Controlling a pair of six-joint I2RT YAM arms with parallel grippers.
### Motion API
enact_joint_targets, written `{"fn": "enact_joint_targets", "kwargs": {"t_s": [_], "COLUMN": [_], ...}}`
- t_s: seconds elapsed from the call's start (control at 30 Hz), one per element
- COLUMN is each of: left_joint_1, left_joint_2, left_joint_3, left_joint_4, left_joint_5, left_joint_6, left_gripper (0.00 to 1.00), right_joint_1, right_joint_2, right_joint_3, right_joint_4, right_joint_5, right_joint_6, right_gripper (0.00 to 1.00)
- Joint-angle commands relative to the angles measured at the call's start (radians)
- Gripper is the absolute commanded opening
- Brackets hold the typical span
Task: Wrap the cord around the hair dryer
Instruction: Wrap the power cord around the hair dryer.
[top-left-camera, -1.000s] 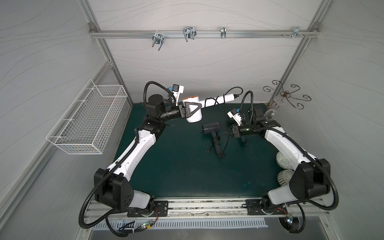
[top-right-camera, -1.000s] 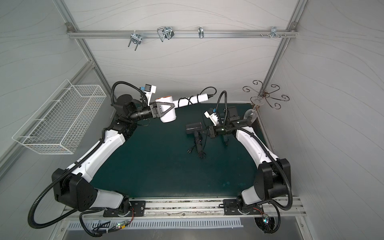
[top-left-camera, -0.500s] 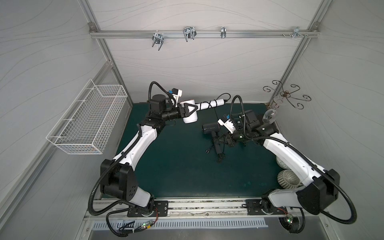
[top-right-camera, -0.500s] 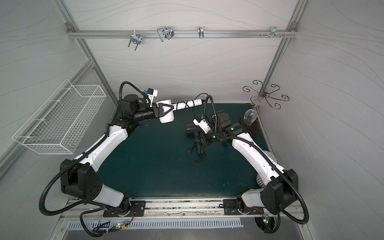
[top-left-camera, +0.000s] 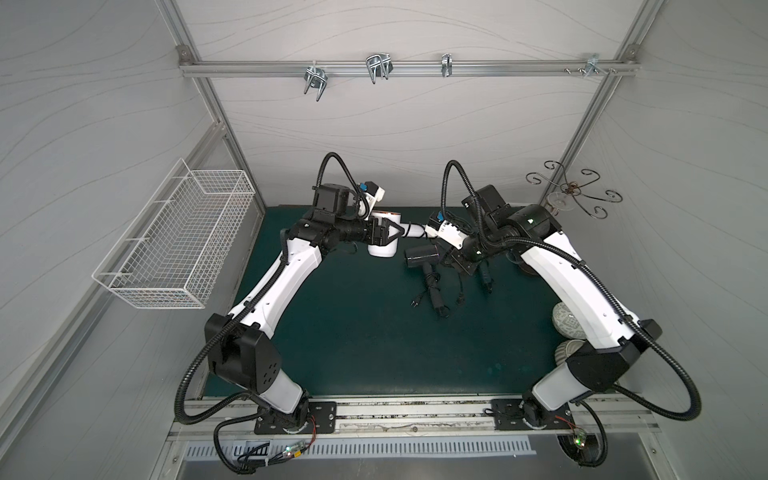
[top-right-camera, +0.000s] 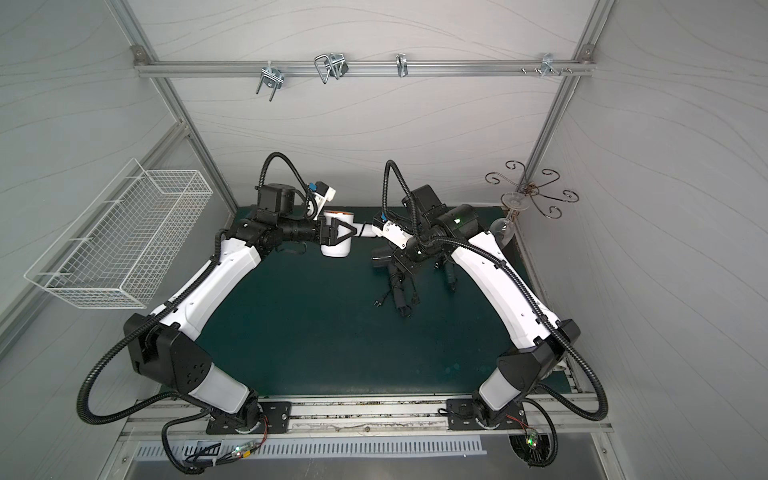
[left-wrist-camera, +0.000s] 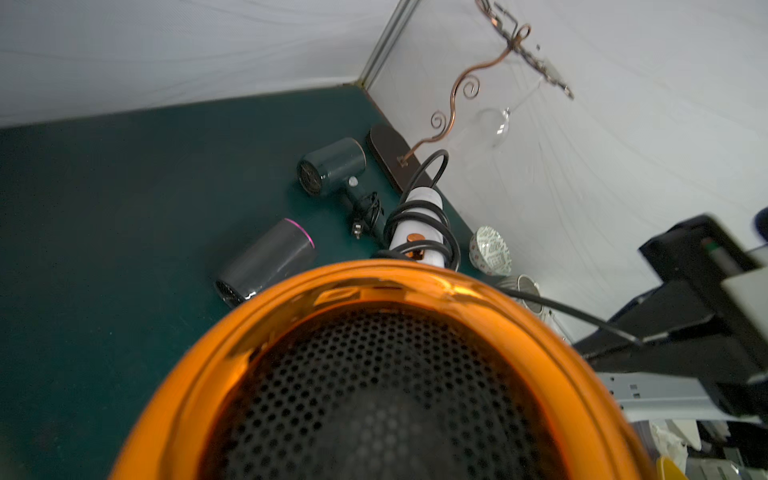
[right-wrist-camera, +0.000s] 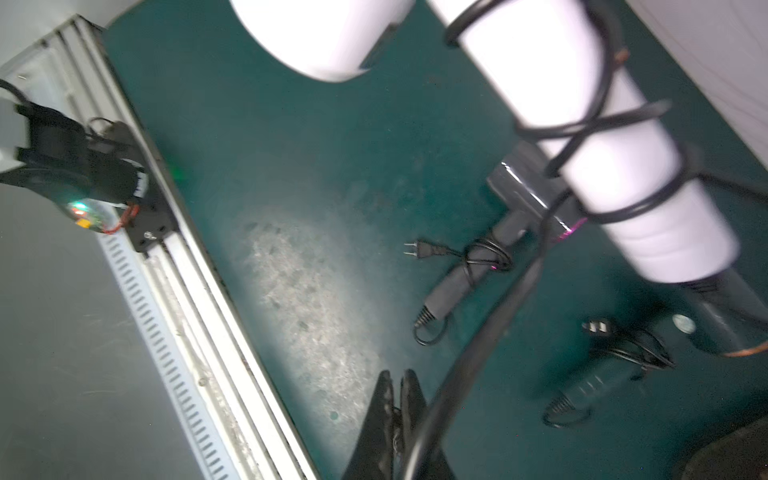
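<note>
Several cord (right-wrist-camera: 482, 340) coils ring the white hair dryer (top-left-camera: 383, 248) handle, its barrel clamped in the left tool (top-left-camera: 392, 237); the right tool (right-wrist-camera: 397, 378), pinching cord, has swung close beside that handle, likely starting another turn.

Nothing legible anywhere — any markings (labels, brands, numbers) are too blurred.

Both top views looked steeply down from high at the front over the whole worktop (top-left-camera: 353, 332). The left wrist camera sat close against the hair dryer (left-wrist-camera: 374, 395), facing the far corner; the right wrist camera looked past its end effector (right-wrist-camera: 397, 374), sharing the handle (right-wrist-camera: 540, 62) and cord (right-wrist-camera: 469, 353).
</note>
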Motion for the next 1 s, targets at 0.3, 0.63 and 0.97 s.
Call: {"fn": "enact_joint_targets", "kwargs": {"t_s": [0.3, 0.63, 0.97], "left_joint_1": [-0.155, -0.217, -0.265], "left_joint_2": [-0.004, -0.023, -0.024], "left_joint_3": [0.063, 0.06, 0.092], "left_joint_4": [-0.282, -0.36, -0.397], "left_joint_5": [-0.039, -0.027, 0.059], "left_joint_6": [0.254, 0.318, 0.35], "left_gripper": [0.0, 0.0, 0.0], "right_joint_1": [0.004, -0.125, -0.21], "right_joint_2": [-0.055, -0.003, 0.016], "right_joint_3": [-0.041, -0.035, -0.068], "right_joint_4": [0.251, 0.374, 0.326], "right_joint_5": [0.513, 0.43, -0.062], "right_joint_6": [-0.265, -0.386, -0.415], "right_gripper": [0.0, 0.0, 0.0]}}
